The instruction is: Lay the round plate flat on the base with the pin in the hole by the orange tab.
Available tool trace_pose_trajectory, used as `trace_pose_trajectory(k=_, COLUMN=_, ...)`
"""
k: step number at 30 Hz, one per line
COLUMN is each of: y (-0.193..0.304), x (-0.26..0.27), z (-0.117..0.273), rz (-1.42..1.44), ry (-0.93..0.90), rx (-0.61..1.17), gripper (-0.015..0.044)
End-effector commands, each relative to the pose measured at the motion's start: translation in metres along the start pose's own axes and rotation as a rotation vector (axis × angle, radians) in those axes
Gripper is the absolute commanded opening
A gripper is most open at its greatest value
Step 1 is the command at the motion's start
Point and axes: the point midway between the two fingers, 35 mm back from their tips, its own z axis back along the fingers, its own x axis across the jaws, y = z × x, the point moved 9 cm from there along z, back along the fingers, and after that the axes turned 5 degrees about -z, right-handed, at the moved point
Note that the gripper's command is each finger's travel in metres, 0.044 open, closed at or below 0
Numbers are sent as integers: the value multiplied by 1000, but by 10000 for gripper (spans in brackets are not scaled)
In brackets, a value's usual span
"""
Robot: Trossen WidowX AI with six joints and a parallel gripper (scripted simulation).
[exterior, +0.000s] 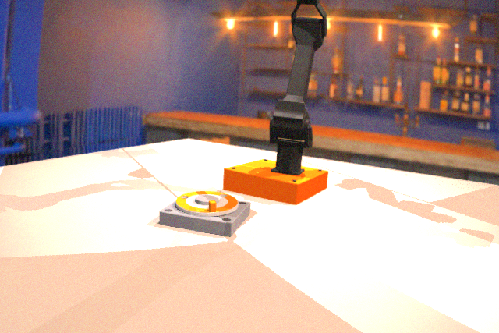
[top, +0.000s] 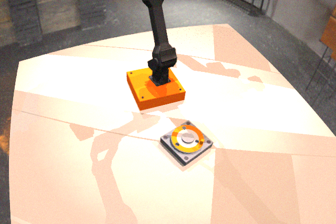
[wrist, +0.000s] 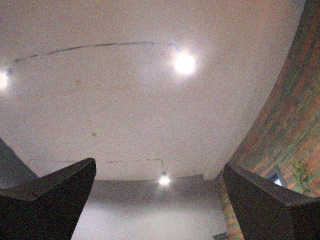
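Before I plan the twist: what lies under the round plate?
A grey square base carries the round plate; the post shows through its centre. The pin is exposed.
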Motion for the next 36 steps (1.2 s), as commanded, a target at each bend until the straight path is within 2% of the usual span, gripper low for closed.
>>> trace_pose_trajectory(k=1, y=5, x=0, z=-1, rz=5, ry=-1, rx=21, gripper=374)
trace_pose_trajectory(k=4, y=63, x=-4, z=-1, rz=57, ry=-5, rx=265, gripper=295)
trace_pose_trajectory(k=9, y=107, x=-10, z=5, rz=93, ry=-4, rx=458, gripper=164)
trace_pose_trajectory(k=15, y=189, x=-26, z=32, rz=150, ry=10, rx=851, gripper=6)
trace_pose_trajectory(k=26, y=287, x=-60, z=113, rz=198, ry=72, rx=1493, gripper=0)
trace_pose_trajectory(k=32, y=324, x=-85, z=187, rz=194, ry=155, rx=1979, gripper=0)
trace_pose_trajectory(k=34, y=327, x=-89, z=198, rz=190, ry=171, rx=2056, gripper=0)
trace_pose_trajectory(k=36, y=332, x=-98, z=231, rz=172, ry=224, rx=2278, gripper=0)
